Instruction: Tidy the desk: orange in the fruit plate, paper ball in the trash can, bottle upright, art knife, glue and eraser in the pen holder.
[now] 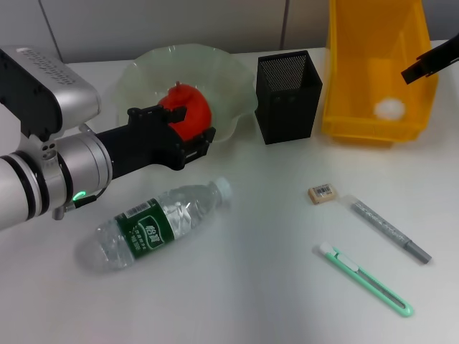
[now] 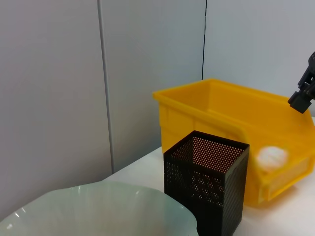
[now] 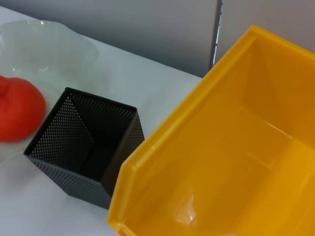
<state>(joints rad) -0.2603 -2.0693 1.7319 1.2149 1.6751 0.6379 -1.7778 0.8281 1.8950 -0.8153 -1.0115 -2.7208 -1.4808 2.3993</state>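
The orange (image 1: 192, 106) (image 3: 17, 115) rests in the pale green fruit plate (image 1: 237, 79) (image 3: 44, 44). My left gripper (image 1: 195, 127) hovers open at its near side. A white paper ball (image 1: 389, 109) (image 2: 272, 156) lies inside the yellow trash can (image 1: 373, 72). My right gripper (image 1: 429, 66) (image 2: 304, 91) hangs above the can's right wall. The clear bottle (image 1: 154, 226) lies on its side with its cap pointing right. Eraser (image 1: 322, 193), grey glue stick (image 1: 391, 231) and green art knife (image 1: 366, 279) lie on the desk at front right. The black mesh pen holder (image 1: 289, 97) (image 3: 81, 147) holds nothing.
The pen holder stands between the plate and the trash can, close to both. A grey panelled wall runs behind the desk. White desk surface lies between the bottle and the small items.
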